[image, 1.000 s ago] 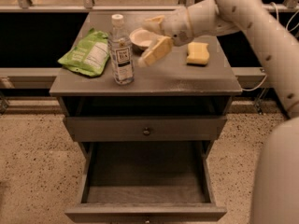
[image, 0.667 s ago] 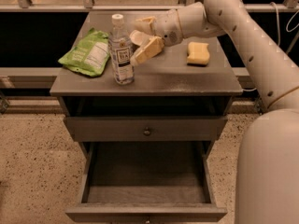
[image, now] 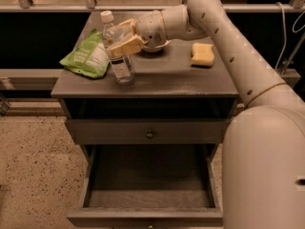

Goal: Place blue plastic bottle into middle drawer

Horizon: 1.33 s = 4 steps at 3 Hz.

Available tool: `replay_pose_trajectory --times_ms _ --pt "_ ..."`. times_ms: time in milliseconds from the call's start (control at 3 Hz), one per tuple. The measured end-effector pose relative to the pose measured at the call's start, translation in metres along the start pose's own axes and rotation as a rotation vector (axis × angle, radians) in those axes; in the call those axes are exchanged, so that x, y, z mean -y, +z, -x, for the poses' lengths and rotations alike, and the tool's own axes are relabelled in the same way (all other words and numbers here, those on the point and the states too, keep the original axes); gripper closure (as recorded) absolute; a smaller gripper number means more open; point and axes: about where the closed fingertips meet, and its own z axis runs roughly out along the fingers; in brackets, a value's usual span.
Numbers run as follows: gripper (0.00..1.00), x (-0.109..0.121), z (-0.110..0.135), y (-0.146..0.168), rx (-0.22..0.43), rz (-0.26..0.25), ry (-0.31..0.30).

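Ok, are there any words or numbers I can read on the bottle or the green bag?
Label on the blue plastic bottle: too blurred to read.
White patch on the green bag: too blurred to read.
No other writing can be read. The hand is at the bottle.

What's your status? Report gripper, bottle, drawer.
Gripper against upper half of blue plastic bottle, on cabinet top. Bottle leaning, base down, not lifted. Middle drawer open below. Green bag beside bottle, not blocking.
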Motion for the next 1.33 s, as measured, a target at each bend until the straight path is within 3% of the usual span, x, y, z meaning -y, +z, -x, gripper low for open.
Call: replay_pose_trajectory --times_ms 333,667,1000,1333 --pt "0.80 -0.032 0.029 -0.008 0.077 0.016 -0.054" --pt "1.00 -0.075 0.073 -0.031 0.167 -0.076 -0.175" --pt "1.00 -0.133 0.123 -0.039 0.298 -0.187 -0.274" --pt "1.00 -0.169 0.098 -0.060 0.319 -0.280 -0.188"
